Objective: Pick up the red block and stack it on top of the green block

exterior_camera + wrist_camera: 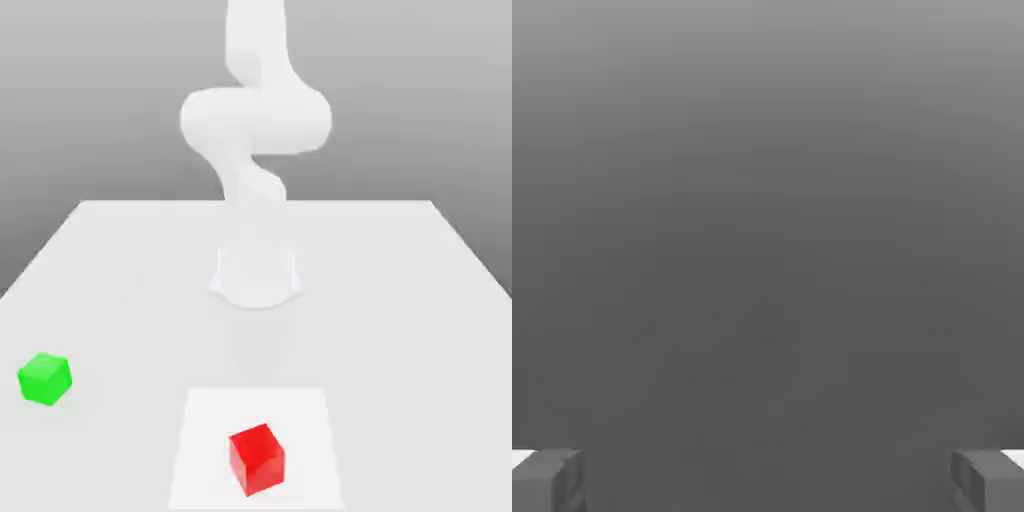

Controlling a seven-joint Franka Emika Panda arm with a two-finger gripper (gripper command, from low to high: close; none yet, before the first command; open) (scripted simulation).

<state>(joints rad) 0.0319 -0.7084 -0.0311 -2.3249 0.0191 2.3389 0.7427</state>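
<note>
Red block (256,458) is sitting on a pale square patch (205,440) at the near edge of the white table (400,300), well apart from the green block (45,378), which is lying toward the exterior view's left. Gripper (768,480) is holding its fingers (547,478) spread wide, grasping nothing. Judged from these views, the hand is pointing away from the table, so the coming move is calling for a descent toward the red block.

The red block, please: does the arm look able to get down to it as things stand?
Probably yes. The red block sits alone on a pale square of the table, top bare, well apart from the green block. The claw is open with nothing between its fingers.
</note>
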